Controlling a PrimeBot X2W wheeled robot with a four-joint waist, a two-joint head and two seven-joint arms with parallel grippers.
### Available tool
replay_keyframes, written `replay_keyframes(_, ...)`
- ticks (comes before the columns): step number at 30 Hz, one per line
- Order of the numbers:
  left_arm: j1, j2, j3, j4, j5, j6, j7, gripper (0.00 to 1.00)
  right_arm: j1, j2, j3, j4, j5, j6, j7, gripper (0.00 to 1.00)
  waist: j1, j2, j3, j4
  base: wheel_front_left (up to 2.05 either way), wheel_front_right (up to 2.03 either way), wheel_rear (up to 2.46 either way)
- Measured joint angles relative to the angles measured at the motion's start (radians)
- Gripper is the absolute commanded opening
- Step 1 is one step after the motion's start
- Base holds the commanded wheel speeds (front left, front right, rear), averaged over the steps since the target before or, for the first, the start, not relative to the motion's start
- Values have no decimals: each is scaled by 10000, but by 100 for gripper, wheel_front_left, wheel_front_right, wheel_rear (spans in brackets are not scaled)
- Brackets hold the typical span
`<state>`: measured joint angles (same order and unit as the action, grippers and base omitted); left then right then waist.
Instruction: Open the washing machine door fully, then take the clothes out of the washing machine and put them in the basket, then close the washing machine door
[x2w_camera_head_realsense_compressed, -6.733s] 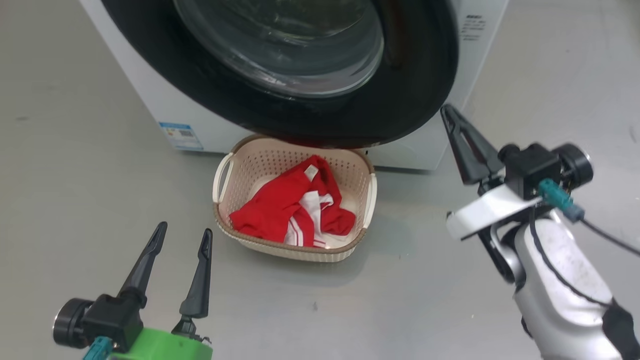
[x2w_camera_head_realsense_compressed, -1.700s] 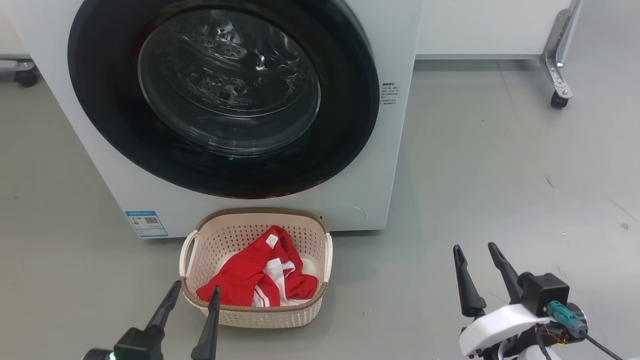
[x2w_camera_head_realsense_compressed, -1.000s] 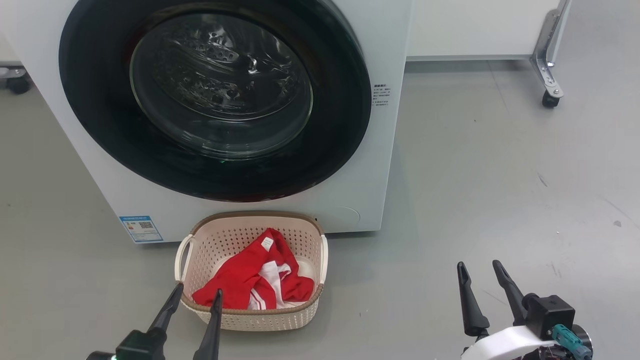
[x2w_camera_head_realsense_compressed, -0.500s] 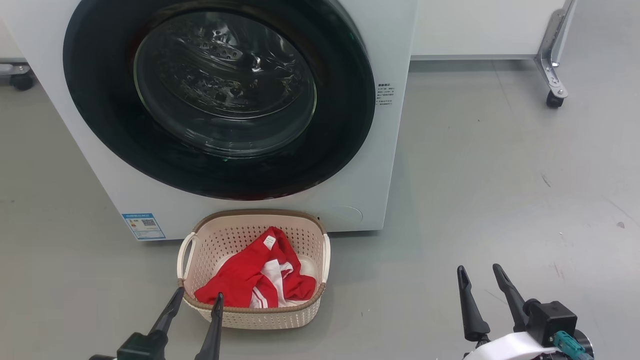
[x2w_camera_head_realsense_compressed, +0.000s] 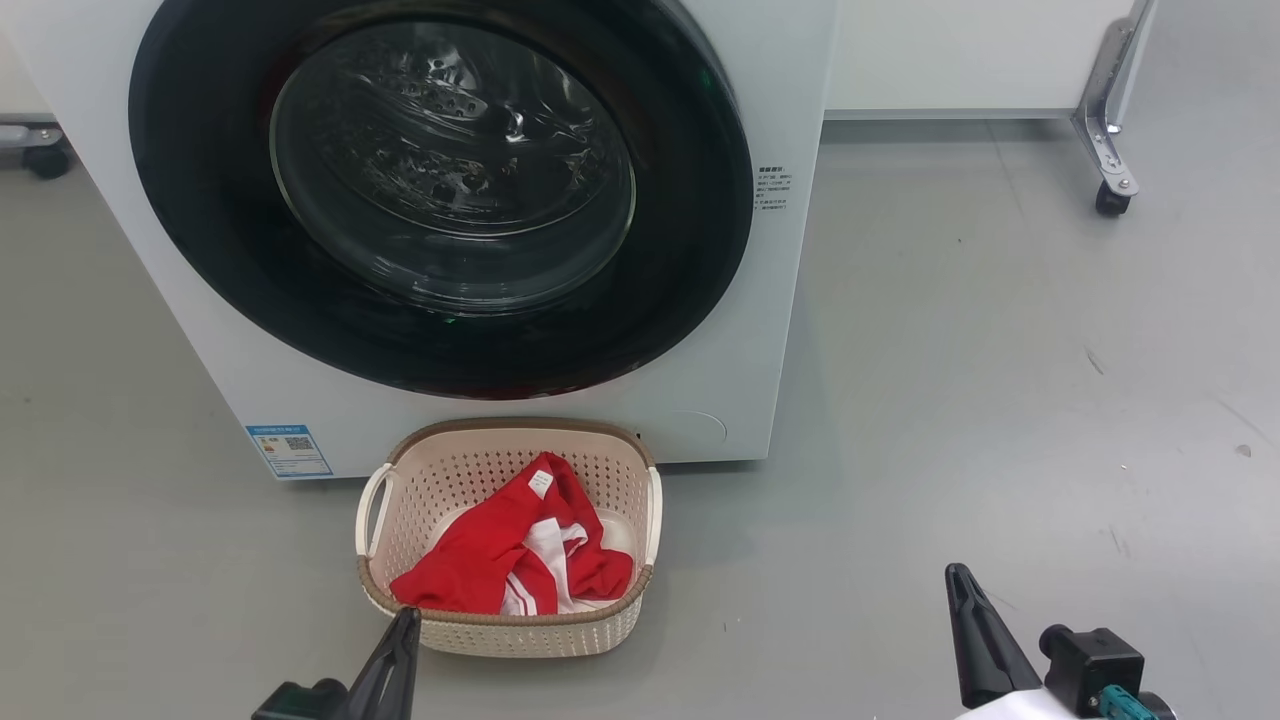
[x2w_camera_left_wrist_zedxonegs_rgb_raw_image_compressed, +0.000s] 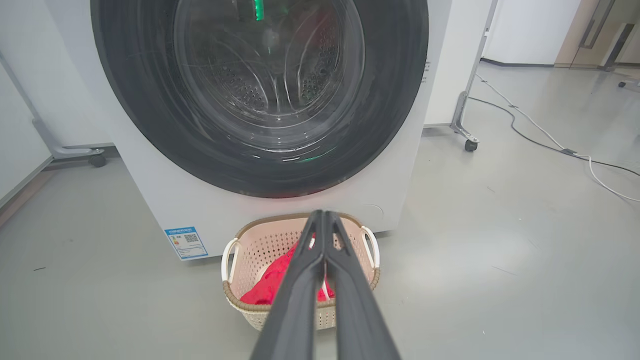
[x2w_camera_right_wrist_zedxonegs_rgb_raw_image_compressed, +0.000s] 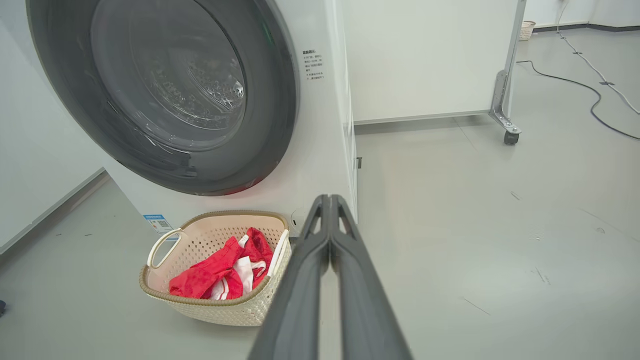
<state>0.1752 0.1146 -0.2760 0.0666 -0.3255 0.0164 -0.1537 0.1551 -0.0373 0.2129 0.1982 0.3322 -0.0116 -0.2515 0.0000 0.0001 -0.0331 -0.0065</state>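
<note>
Door (x2w_camera_head_realsense_compressed: 440, 200) of the washing machine (x2w_camera_head_realsense_compressed: 790, 330) sat shut, flush with the white front. Clothes (x2w_camera_head_realsense_compressed: 500, 560) lay in the basket (x2w_camera_head_realsense_compressed: 520, 632), which stood on the floor just below the door. I noted my left end effector (x2w_camera_head_realsense_compressed: 405, 622) closed on nothing, near the basket's front wall; right end effector (x2w_camera_head_realsense_compressed: 958, 582) likewise closed and empty, well apart from the basket.

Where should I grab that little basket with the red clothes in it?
Probably by a side handle: the basket has a white loop at each end, standing off the wall with a gap for fingers. Come down from above at either end, since the washing machine stands close behind it.
</note>
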Motion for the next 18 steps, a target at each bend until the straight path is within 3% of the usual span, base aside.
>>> replay_keyframes(8, 106, -36, -10, -6, -453, -42, -4, 0, 95, 17, -2, -25, 485, 17, 0, 0, 0, 0, 28, 3, 0, 0, 0)
replay_keyframes(18, 105, -81, 151, -69, -1776, -134, 50, 0, 94, 21, -142, -163, 1781, 115, 192, 0, 0, 0, 67, 8, 0, 0, 0)
